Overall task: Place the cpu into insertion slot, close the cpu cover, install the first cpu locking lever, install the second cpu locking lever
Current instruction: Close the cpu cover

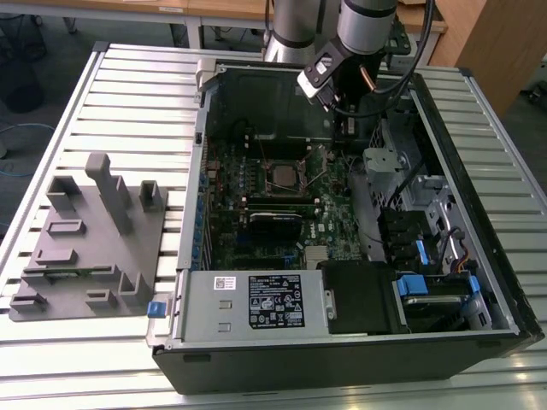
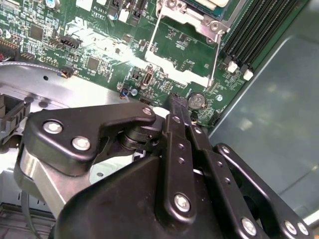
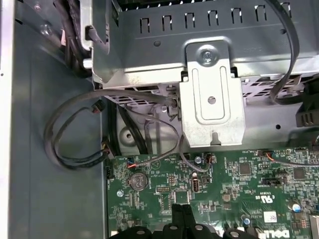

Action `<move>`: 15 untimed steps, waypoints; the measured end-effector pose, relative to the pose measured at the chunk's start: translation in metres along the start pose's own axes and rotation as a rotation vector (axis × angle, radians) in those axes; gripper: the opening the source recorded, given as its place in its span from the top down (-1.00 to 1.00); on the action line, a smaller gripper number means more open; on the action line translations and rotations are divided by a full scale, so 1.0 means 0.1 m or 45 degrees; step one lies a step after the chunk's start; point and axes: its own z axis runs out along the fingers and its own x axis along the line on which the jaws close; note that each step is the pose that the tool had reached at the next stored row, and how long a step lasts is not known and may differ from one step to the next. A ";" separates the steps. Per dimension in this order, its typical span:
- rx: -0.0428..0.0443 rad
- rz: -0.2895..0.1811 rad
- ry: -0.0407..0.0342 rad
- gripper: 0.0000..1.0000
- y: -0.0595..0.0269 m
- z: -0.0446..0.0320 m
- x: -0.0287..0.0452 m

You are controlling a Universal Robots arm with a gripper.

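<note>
Gripper: the gripper (image 2: 173, 99) has two black fingers pressed together at the tips, closed, with nothing visible between them; it also shows in the first wrist view (image 3: 182, 208).
Gripper position: it hangs over the green circuit board (image 2: 99, 45) near the board's edge, its tips just beside a round coin battery (image 2: 197, 100) and apart from the socket.
Arm: in the exterior view the arm (image 1: 367, 26) reaches down into the far end of an open computer case (image 1: 342, 359).
Insertion slot: the insertion slot (image 1: 285, 177) is a small square socket with a dark frame, set mid-board; the second wrist view shows part of it (image 2: 214, 4) beyond the fingertips.
Cpu: the cpu (image 1: 285, 176) seems to be the dull grey flat square filling the slot's middle; I cannot tell this for certain.
Cpu cover: the cpu cover (image 2: 192, 16) looks like silver-grey metal with screw heads framing the slot; whether it lies flat I cannot tell.
Rods: two thin wire rods (image 2: 152, 42) run from the slot's corners to a bright metal strip (image 2: 174, 67).
Beside the slot: long black memory slots (image 2: 254, 30).
Past the board edge: a grey metal bracket (image 3: 212, 99) and looped grey cables (image 3: 65, 134).
Surroundings: the case lies on a slatted metal table (image 1: 85, 111), with a grey moulded fixture (image 1: 85, 248) at the exterior view's left.
</note>
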 end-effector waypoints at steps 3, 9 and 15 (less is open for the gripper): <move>0.000 0.001 0.0001 0.79 -0.001 0.053 -0.002; 0.000 0.002 -0.0012 0.79 0.006 0.120 -0.004; -0.001 0.002 -0.0075 0.79 0.019 0.136 -0.004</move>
